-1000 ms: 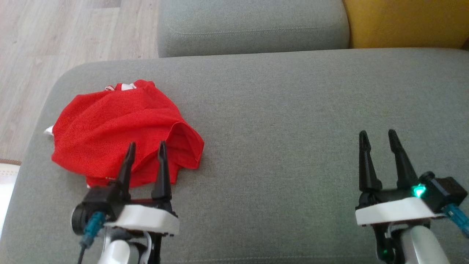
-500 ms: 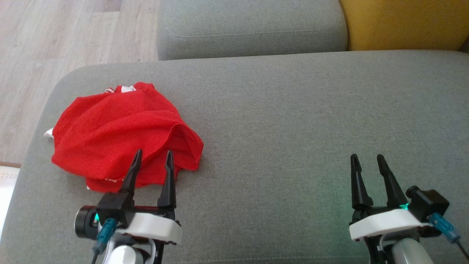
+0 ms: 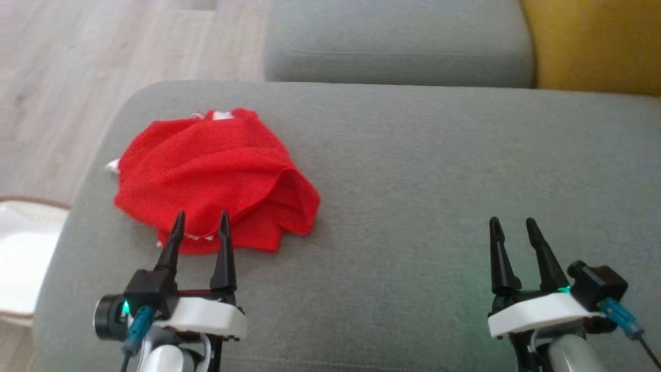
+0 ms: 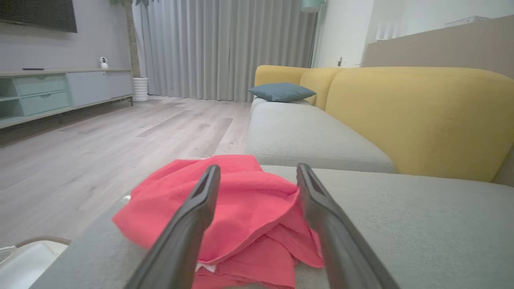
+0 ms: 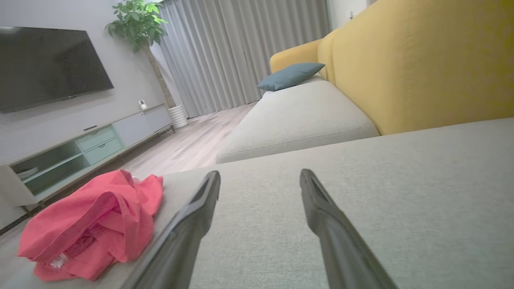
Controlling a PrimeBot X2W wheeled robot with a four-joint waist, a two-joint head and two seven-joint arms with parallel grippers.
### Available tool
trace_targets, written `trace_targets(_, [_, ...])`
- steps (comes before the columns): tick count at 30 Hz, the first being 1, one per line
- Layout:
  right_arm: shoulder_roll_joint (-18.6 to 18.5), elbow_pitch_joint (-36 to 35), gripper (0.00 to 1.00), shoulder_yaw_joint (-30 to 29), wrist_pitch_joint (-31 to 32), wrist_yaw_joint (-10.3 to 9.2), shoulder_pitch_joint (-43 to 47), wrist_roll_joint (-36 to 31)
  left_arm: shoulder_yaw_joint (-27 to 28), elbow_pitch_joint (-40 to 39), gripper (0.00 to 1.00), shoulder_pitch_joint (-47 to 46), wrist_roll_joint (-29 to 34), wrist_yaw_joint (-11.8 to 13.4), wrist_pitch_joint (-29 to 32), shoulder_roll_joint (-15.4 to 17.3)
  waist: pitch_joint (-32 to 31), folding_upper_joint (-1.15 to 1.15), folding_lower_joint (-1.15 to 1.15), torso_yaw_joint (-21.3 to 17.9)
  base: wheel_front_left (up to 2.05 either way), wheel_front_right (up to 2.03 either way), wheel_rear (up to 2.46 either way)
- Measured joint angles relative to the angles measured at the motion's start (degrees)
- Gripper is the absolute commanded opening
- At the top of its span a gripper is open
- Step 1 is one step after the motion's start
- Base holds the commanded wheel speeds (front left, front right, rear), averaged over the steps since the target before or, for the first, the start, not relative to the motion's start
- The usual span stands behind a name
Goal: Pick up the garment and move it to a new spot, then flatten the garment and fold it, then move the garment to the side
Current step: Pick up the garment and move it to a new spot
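Note:
The garment (image 3: 217,173) is a crumpled red heap with white trim, lying on the left part of the grey cushion (image 3: 423,170). My left gripper (image 3: 201,219) stands open at the heap's near edge, its fingertips over the hem and nothing between them. In the left wrist view the garment (image 4: 241,204) lies just beyond the spread fingers (image 4: 188,228). My right gripper (image 3: 511,225) is open over bare cushion far to the right, well apart from the cloth. The right wrist view has the garment (image 5: 96,220) at its lower left.
A second grey cushion (image 3: 397,46) lies beyond, with a yellow backrest (image 3: 594,41) at the far right. Wooden floor (image 3: 77,62) lies past the cushion's left edge, and a white object (image 3: 23,263) sits on it at the near left. Bare cushion stretches between my two grippers.
The camera has turned, so the whole picture shifted right. Both grippers drew back toward me; the left fingertips went from over the heap to its near edge. The garment has not moved.

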Motion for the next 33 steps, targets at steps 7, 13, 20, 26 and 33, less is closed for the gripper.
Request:
trace_targets(7, [0.0, 0.4, 1.00, 0.9, 0.0, 0.00, 0.1, 0.5, 2.2, 0.0, 1.00, 0.1, 0.1, 0.1, 0.0, -0.1, -0.6, 0.00, 0.00, 6.4, 0.00, 0.00, 0.00])
trace_targets(13, [0.0, 0.5, 1.00, 2.1, 0.0, 0.00, 0.3, 1.6, 4.3, -0.1, 1.00, 0.4, 1.2, -0.2, 0.0, -0.1, -1.3, 0.00, 0.00, 12.9, 0.00, 0.00, 0.00])
trace_targets(20, [0.0, 0.5, 1.00, 2.5, 0.0, 0.00, 0.9, 2.6, 5.7, -0.1, 1.00, 1.8, 1.6, -0.8, 0.0, -0.1, -1.9, 0.00, 0.00, 18.2, 0.00, 0.00, 0.00])
trace_targets(26, [0.0, 0.5, 1.00, 2.7, 0.0, 0.00, 1.2, 3.0, 6.9, -0.2, 1.00, 2.0, 1.8, -1.0, 0.0, -0.1, -1.9, 0.00, 0.00, 18.7, 0.00, 0.00, 0.00])
trace_targets(33, [0.0, 0.5, 1.00, 2.8, 0.0, 0.00, 1.2, 3.0, 8.9, -0.4, 1.00, 1.9, 2.1, -1.5, 0.0, -0.1, -1.1, 0.00, 0.00, 17.7, 0.00, 0.00, 0.00])
